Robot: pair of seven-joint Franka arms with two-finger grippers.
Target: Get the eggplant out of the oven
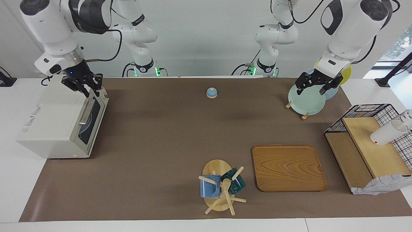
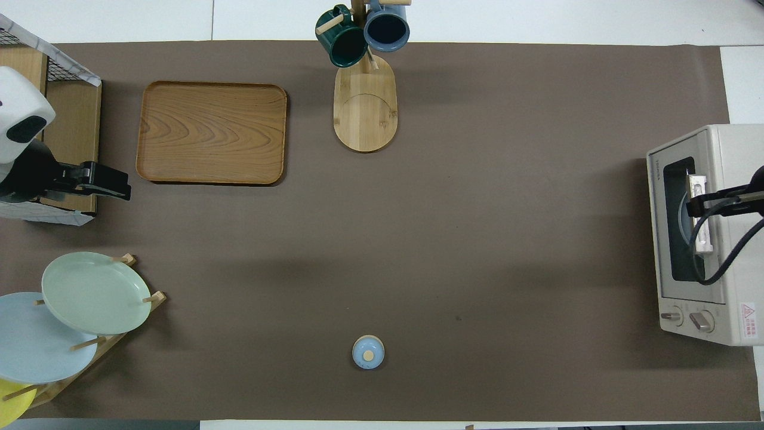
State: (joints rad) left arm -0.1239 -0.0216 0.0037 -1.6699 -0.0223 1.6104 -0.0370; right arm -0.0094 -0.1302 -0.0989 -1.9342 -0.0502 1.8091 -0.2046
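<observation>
- At the right arm's end of the table, I see my right gripper (image 1: 86, 86) over the boxy cream-white toaster oven's (image 1: 51, 122) silver handle (image 1: 86, 112), fingers apart.
- Door shut; eggplant hidden.
- My left gripper (image 1: 314, 86) waits, fingers spread, near the pale-green plate (image 1: 305, 100).

Probably a robotics lab, two white arms bolted at a papered table (image 1: 154, 129), staged kitchenware

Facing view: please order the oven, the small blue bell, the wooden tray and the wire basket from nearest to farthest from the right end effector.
1. Oven, directly under the right end effector, at the right arm's end.
2. Bell, mid-table.
3. Tray, toward the left arm's end.
4. Basket, at the left arm's end.
</observation>
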